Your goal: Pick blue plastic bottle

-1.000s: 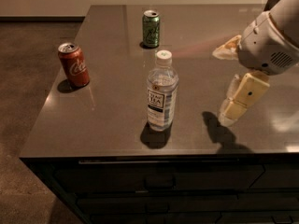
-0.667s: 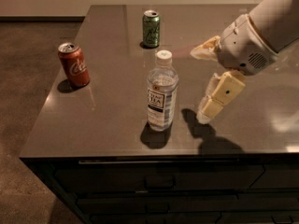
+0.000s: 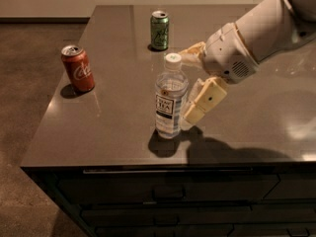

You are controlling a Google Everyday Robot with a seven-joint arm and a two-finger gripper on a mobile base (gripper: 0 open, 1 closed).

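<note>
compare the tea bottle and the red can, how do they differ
The blue plastic bottle is taller than the red cola can. The bottle is clear with a white cap; the can is opaque red. The open tool sits close beside the bottle; the can stands apart near the table edge. Both stand upright.

Gripper has travelled left across the table. 1.0 s ago it was well right of the bottle, at 0.7 s ago nearer, and now it is just beside the bottle's right side. Near finger now sits low against that side; cannot tell if it touches. Far finger now lies behind the bottle, about cap height. More of the arm is in view. Its shadow has shifted left and now joins the bottle's shadow.
</note>
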